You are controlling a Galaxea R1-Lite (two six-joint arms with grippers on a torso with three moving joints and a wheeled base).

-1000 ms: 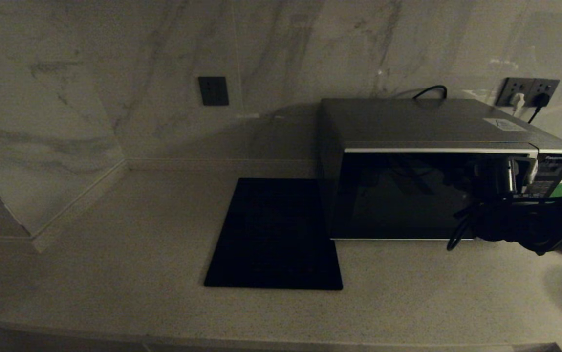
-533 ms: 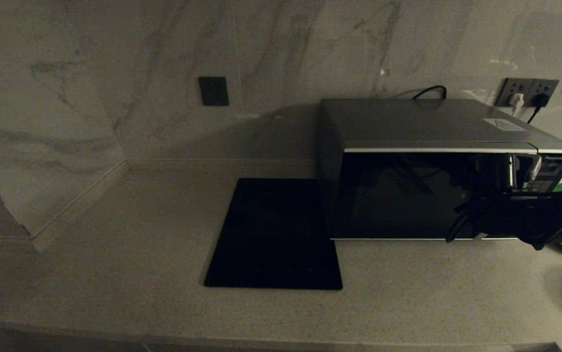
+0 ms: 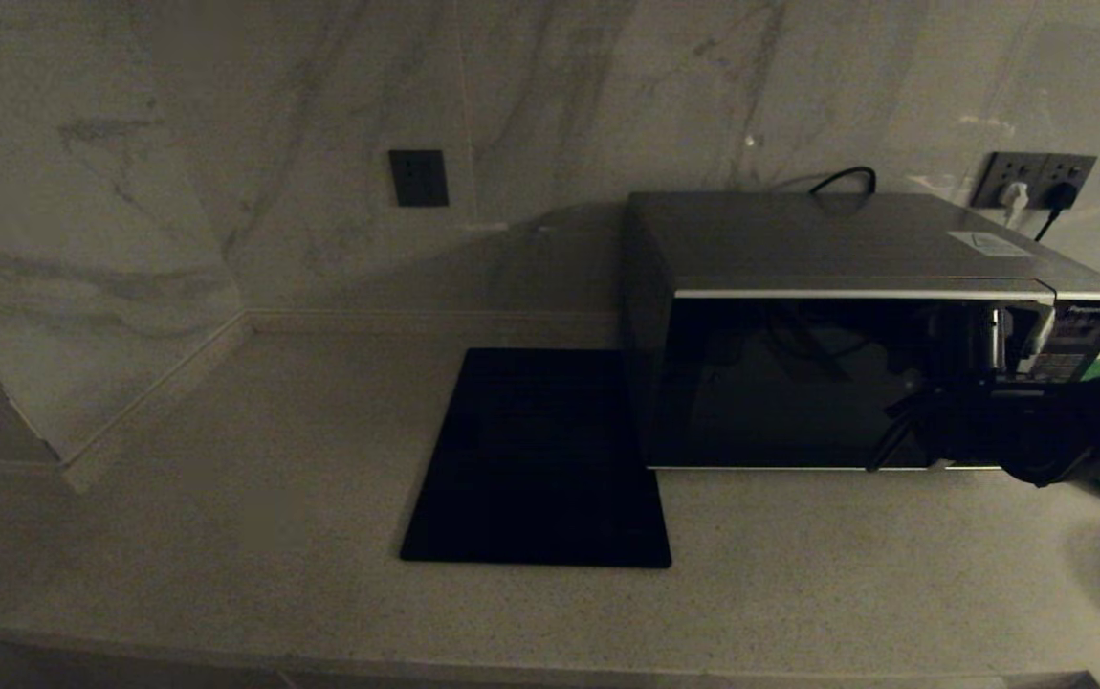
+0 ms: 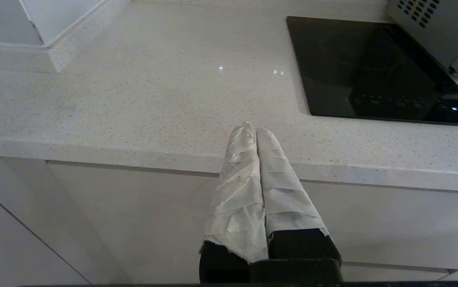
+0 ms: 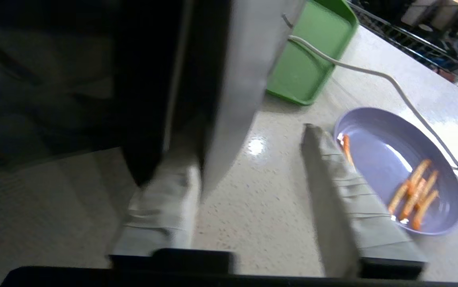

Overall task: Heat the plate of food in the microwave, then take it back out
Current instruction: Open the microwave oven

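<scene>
Right pincer (image 5: 249, 199) is at the right front of the microwave (image 3: 837, 325), its taped fingers spread wide, one finger (image 5: 161, 207) tucked against the door's right edge and the other (image 5: 344, 187) out over the bench (image 3: 225, 459). It grips nothing. The door looks shut or barely ajar, so the step in hand is most likely opening it, the first stage of the task. The next move would call for hooking that edge and swinging the door out toward the left on its hinge.

The plate of food (image 5: 400, 167) sits on the bench right of the microwave, near the green tray (image 5: 304, 63), with a white cable (image 5: 372, 73) running past it.

Left pincer (image 4: 253, 187) hangs closed and empty at the bench's near edge, parked.

Room: the bench in front of the microwave lies open for the door's swing, with a black glass cooktop just left of the oven.
</scene>
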